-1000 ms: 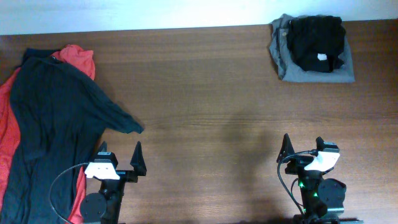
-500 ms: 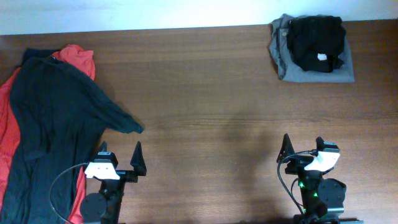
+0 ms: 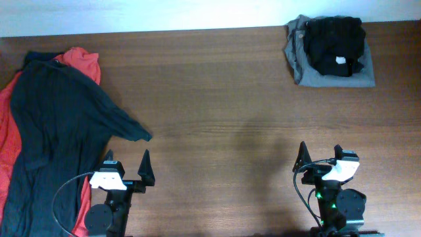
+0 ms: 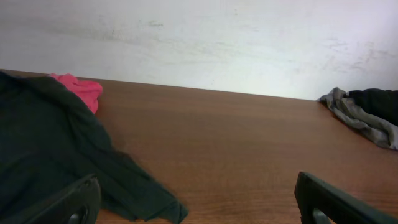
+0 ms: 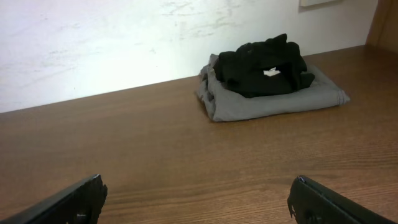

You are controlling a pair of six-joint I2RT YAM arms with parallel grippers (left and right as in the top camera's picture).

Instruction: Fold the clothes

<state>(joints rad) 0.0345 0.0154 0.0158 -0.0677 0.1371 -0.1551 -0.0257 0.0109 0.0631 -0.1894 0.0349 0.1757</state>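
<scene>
A large blackish-green T-shirt [image 3: 56,131] lies spread at the table's left, one sleeve [image 3: 128,126] reaching right; it also shows in the left wrist view [image 4: 56,149]. It lies on a red shirt [image 3: 82,60], whose edge shows in the left wrist view [image 4: 79,88]. No lettering shows. A folded grey shirt [image 3: 332,74] with a black shirt [image 3: 337,43] on top sits at the far right, and both show in the right wrist view [image 5: 273,99]. My left gripper [image 3: 127,166] is open and empty at the front, just short of the sleeve. My right gripper [image 3: 320,158] is open and empty at the front right.
The brown wooden table [image 3: 223,99] runs to a white wall [image 4: 199,37] at the back. Bare wood lies between the left pile and the folded stack. Cables loop by each arm's wrist at the front edge.
</scene>
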